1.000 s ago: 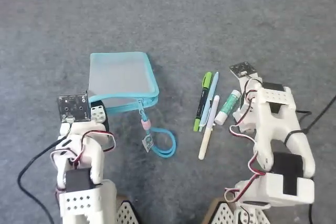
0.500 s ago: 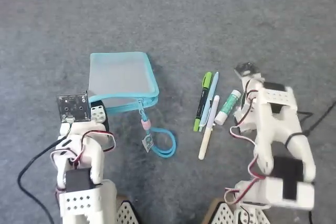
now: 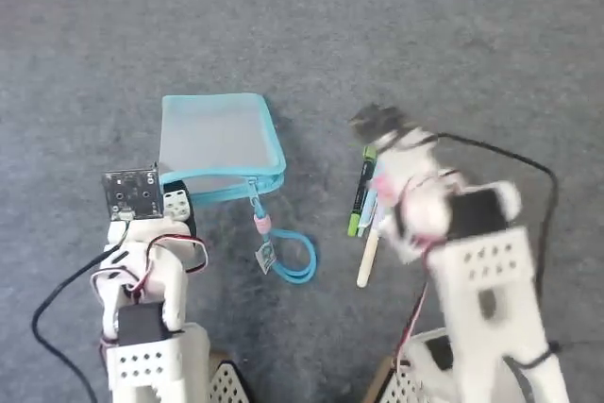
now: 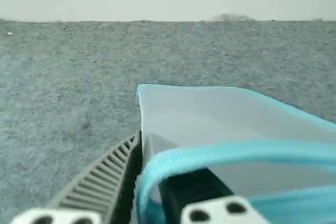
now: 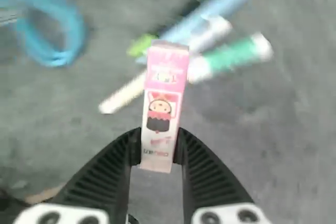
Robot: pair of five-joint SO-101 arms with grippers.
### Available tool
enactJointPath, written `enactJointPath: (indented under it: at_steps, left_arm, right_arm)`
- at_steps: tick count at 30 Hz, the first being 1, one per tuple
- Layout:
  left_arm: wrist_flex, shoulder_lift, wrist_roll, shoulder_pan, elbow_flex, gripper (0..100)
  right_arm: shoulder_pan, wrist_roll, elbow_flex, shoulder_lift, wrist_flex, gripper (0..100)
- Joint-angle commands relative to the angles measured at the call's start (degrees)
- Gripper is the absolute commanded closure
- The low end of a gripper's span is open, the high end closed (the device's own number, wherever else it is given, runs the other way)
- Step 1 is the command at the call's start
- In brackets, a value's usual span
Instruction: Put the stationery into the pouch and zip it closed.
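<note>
We are watching the right arm (image 3: 453, 224) swinging away from its place at 3 o'clock of the pens (image 3: 361, 197). It is heading toward 9 o'clock and rising toward the high camera, so it is now covering part of them. The right gripper (image 5: 157, 132) is carrying a small pink box (image 5: 160, 103) clamped between its jaws, above the pens.

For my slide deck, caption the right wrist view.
Right gripper clamps a pink box, pens lying beyond on the grey mat.
</note>
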Motion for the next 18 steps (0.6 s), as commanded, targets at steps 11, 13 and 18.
enactJointPath:
  at_steps: [11,13,18]
  left_arm:
    - [0.09,-0.97,-0.88,10.11,0.66,99]
    - [0.09,-0.97,-0.88,11.34,0.66,99]
    - [0.09,-0.97,-0.88,13.63,0.66,99]
  right_arm:
    - [-22.37,-5.36,-12.04,4.0,0.4,99.1]
    - [-22.55,-5.36,-13.63,6.81,0.31,99.1]
    - [-22.46,-5.98,-16.0,16.57,-1.36,99.1]
